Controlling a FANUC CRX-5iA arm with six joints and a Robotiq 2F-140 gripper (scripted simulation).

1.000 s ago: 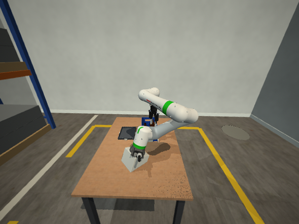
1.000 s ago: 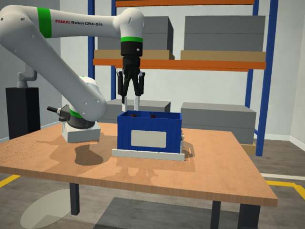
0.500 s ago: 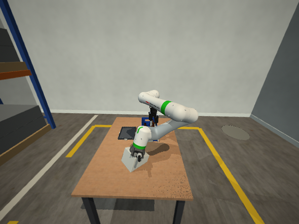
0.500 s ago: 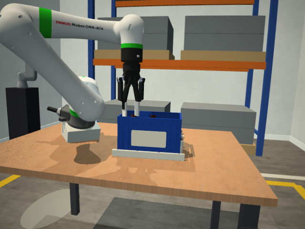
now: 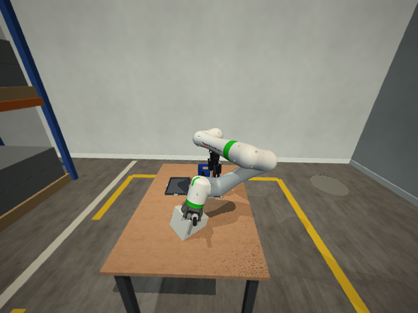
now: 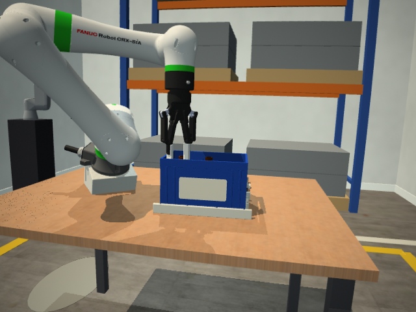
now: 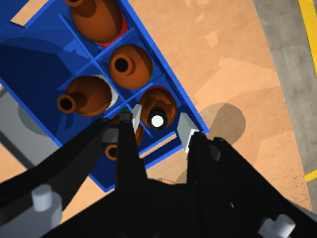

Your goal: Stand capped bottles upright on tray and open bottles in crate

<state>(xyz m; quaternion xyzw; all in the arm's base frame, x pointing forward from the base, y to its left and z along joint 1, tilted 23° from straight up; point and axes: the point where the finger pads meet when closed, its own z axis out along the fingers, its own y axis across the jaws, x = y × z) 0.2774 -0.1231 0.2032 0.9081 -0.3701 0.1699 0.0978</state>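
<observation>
One gripper (image 7: 158, 130) hangs over the blue crate (image 6: 203, 168), fingers partly open and holding nothing, their tips straddling a capped bottle (image 7: 158, 110) in a corner compartment. Open brown bottles (image 7: 130, 65) fill neighbouring cells. The dark tray (image 5: 177, 186) lies just beside the crate, near the table's (image 6: 295, 234) far edge.

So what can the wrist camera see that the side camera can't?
Only the wrist view looks down into the crate: brown bottles in its cells, one with a white cap between the open fingers, the others showing open mouths. Only the exterior view shows the arm, the shelf rack, the crate's label and most of the table. Both show the blue crate and the gripper, holding nothing.
</observation>
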